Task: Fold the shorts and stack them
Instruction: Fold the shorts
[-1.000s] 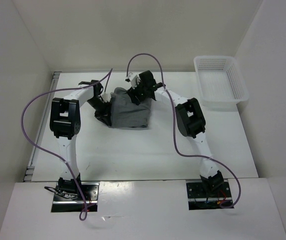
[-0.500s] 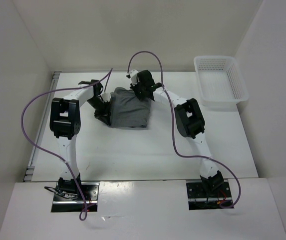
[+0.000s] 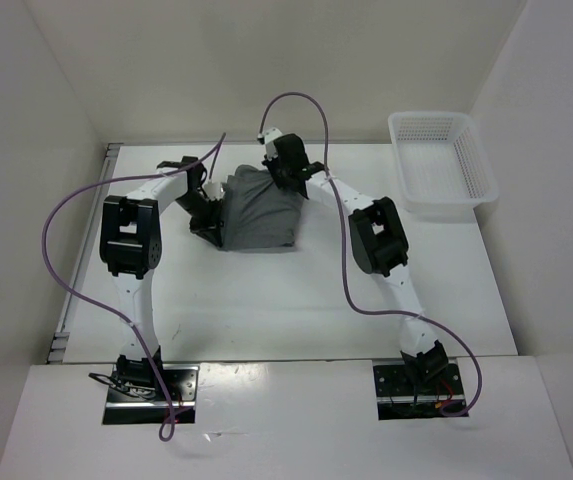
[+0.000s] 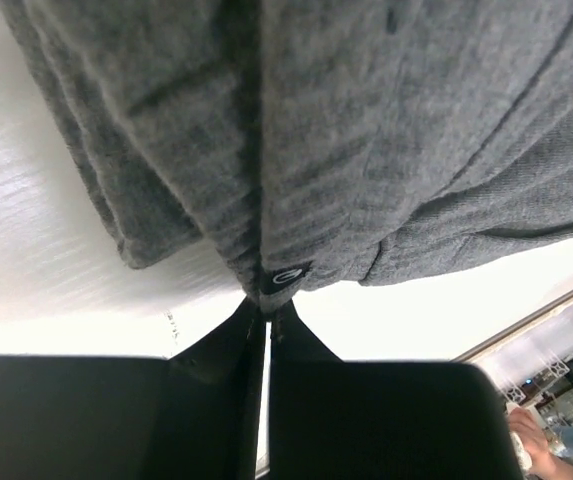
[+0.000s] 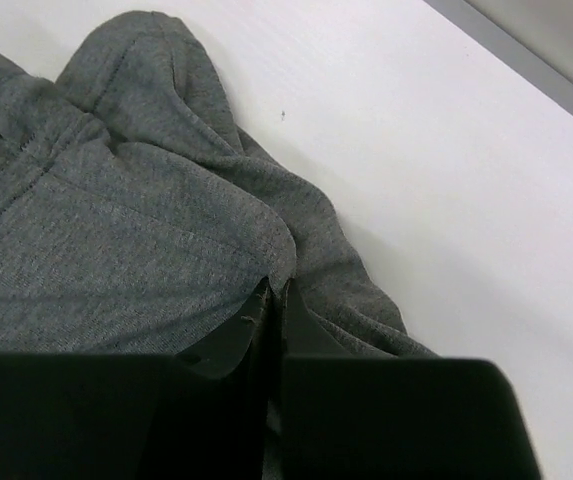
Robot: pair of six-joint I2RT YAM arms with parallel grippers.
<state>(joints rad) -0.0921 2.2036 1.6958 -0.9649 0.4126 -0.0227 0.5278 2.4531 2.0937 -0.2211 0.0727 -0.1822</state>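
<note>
The grey shorts [image 3: 258,213] lie bunched on the white table at the far middle, between the two arms. My left gripper [image 3: 212,196] is shut on their left edge; the left wrist view shows the fabric [image 4: 326,150] pinched at a small logo tag, hanging from the gripper [image 4: 268,300]. My right gripper [image 3: 279,178] is shut on the shorts' far right edge. In the right wrist view the gripper [image 5: 276,290] pinches a fold of the grey cloth [image 5: 116,240], which spreads left over the table.
A white mesh basket [image 3: 440,165] stands at the far right of the table [image 3: 286,300]. White walls close in the table at the back and both sides. A metal rail [image 3: 78,270] runs along the left edge.
Both grippers have closed on the shorts' edges. The right gripper has shifted slightly back and the cloth has moved slightly back with it.
</note>
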